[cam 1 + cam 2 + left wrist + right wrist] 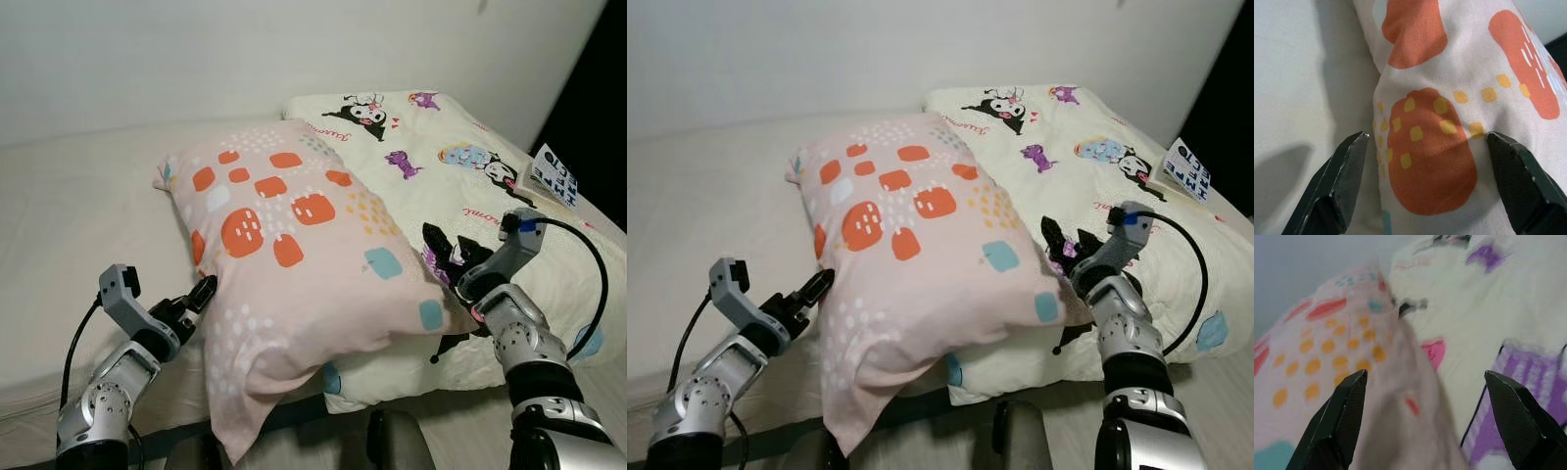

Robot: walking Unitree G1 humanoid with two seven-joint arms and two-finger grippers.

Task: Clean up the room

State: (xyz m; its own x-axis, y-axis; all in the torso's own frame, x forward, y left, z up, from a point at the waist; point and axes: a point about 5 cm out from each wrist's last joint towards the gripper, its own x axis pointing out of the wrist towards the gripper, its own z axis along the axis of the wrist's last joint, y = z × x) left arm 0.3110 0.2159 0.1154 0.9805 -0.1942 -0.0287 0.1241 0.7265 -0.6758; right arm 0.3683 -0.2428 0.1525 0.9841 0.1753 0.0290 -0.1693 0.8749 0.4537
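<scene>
Two pillows: pink pillow [294, 255] overlaps cartoon pillow [460, 186] on bed [78, 206].

Bare bed [78, 206] left of pink pillow [294, 255] is open. Cartoon pillow [441, 166] crowds its right; book [554, 176] near bed's right edge.

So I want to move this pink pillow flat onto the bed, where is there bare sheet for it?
The open patch is the plain sheet to the left of the pink pillow, ahead of the left gripper. The other side is crowded: the cartoon-print duvet lies there, with a book at its far edge and the right gripper beside the pillow.
</scene>
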